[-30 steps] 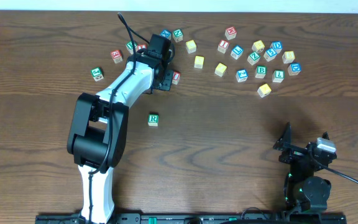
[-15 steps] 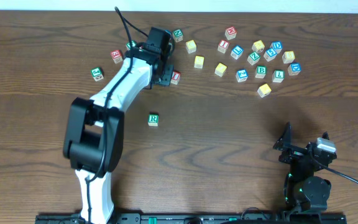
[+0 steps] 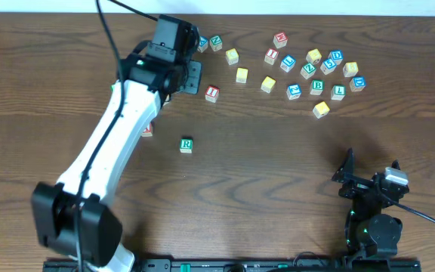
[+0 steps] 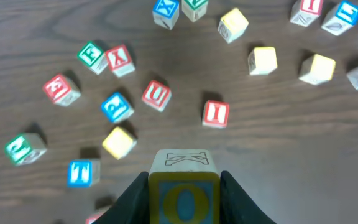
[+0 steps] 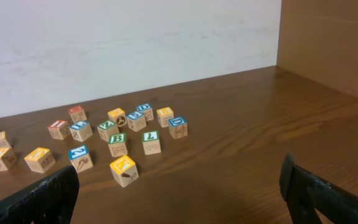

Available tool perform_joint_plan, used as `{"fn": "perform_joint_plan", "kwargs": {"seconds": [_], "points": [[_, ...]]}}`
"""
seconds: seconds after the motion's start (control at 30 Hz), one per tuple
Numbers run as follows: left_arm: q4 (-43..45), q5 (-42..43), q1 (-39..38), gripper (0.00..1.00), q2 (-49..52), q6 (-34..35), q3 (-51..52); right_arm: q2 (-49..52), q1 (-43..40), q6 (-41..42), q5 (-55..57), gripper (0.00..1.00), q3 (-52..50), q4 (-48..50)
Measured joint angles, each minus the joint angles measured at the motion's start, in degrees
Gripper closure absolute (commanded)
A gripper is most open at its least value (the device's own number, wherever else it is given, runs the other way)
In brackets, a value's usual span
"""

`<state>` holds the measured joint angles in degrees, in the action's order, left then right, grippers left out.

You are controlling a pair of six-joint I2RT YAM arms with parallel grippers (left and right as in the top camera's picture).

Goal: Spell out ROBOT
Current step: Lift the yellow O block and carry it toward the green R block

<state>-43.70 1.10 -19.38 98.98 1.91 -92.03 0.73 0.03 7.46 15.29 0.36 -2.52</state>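
My left gripper (image 4: 183,184) is shut on a wooden cube (image 4: 183,202) whose near face shows a yellow O on blue in a yellow frame. It holds the cube up above the table. Overhead, this gripper (image 3: 190,77) hangs over the left cluster of cubes and the held cube is hidden. The green R cube (image 3: 186,145) lies alone mid-table. The green B cube (image 3: 317,86) sits in the right cluster. A blue T cube (image 4: 79,172) lies below left of the gripper, next to a plain yellow cube (image 4: 119,142). My right gripper (image 3: 367,183) rests open near the front right, holding nothing.
Several red, blue and green letter cubes are scattered along the back of the table. A red I cube (image 3: 212,92) lies just right of the left gripper. Plain yellow cubes (image 3: 242,75) (image 3: 268,84) sit at the back middle, and another yellow one (image 3: 321,109) lies near the right cluster.
The left arm has stretched out and its elbow has swung to the lower left. Its gripper rose and shifted back-left with the cube. The right arm stayed still.
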Motion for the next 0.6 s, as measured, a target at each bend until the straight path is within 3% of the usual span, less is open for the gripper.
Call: {"fn": "perform_joint_plan", "kwargs": {"seconds": [0.37, 0.6], "points": [[-6.7, -6.1, -8.6, 0.92, -2.4, 3.1, 0.0, 0.0, 0.0, 0.0, 0.0, 0.01, 0.0, 0.0], [-2.9, -8.9, -15.6, 0.92, -2.6, 5.6, 4.3, 0.0, 0.0, 0.0, 0.0, 0.01, 0.0, 0.0]]}}
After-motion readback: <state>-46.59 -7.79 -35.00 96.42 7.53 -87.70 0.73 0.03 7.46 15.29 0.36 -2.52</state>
